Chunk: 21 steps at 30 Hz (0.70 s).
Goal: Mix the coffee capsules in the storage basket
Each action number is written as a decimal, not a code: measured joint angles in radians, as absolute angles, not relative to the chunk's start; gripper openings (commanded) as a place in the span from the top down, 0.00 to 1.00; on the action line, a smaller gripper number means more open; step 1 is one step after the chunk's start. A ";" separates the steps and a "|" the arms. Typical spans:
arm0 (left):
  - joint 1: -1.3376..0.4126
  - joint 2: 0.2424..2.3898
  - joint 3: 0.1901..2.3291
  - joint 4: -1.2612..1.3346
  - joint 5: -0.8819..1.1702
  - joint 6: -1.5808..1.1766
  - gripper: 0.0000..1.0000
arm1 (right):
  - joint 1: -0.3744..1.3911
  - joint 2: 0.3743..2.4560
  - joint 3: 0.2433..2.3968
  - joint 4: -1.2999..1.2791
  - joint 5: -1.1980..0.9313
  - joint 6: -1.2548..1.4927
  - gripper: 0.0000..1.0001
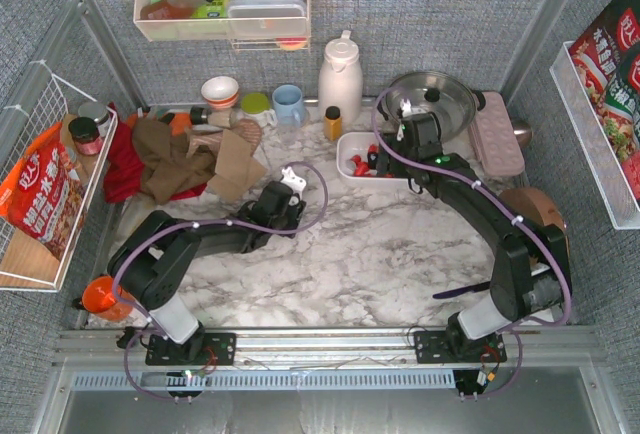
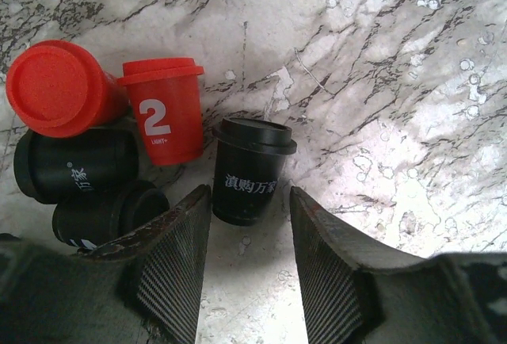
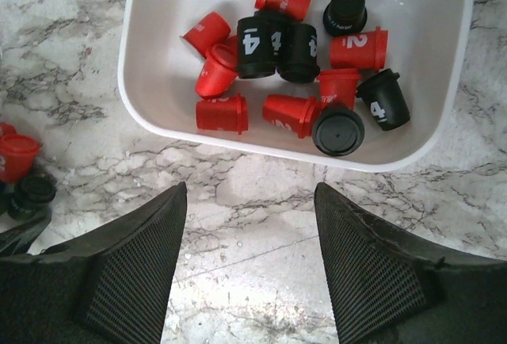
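The left gripper is open, about as wide as one pod. Its two fingers reach out over the marble table. Right at the tips is a black capsule. Its lid end points away from the fingers, and its bottom end sits between them. I cannot tell if they touch it yet.

Just to the left of it are four more pods. One is a red capsule with a white 2 on it. Another red one shows its round lid. Two black ones seem to lie on their sides. These five are out on the table, not in the storage basket.

Further right, the right gripper is open wide and holds nothing. It hangs over bare table, just beside the near wall of the storage basket. Most of the coffee capsules are in there, red and black in one jumble. Most lie down and a few show their tops.

I think the pods are light, hard and smooth. They will not squash, but they can slip out or roll away, most of all the ones on their sides. The best place to hold one is around the middle of the cup, under the lid edge that sticks out. That edge would catch on the fingers. The basket looks light too, so a hard push on the pods may make it slide.
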<state>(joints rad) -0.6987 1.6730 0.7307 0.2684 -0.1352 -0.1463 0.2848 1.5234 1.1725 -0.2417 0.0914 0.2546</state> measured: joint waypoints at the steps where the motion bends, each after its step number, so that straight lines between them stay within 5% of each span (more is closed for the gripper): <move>1: -0.699 1.674 0.731 0.269 -0.131 -0.141 0.46 | 0.287 1.522 1.171 -0.242 0.086 0.256 0.30; 15: -0.696 1.674 0.791 0.237 -0.093 -0.112 0.44 | 0.291 1.471 1.158 -0.259 0.036 0.274 0.30; 21: -0.688 1.716 0.799 0.216 -0.075 -0.118 0.50 | 0.294 1.448 1.156 -0.270 0.025 0.273 0.30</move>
<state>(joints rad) -0.6884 1.7164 0.7986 0.2165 -0.0753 -0.1177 0.2939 1.4475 1.1557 -0.2703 0.0246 0.2733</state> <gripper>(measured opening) 0.550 0.699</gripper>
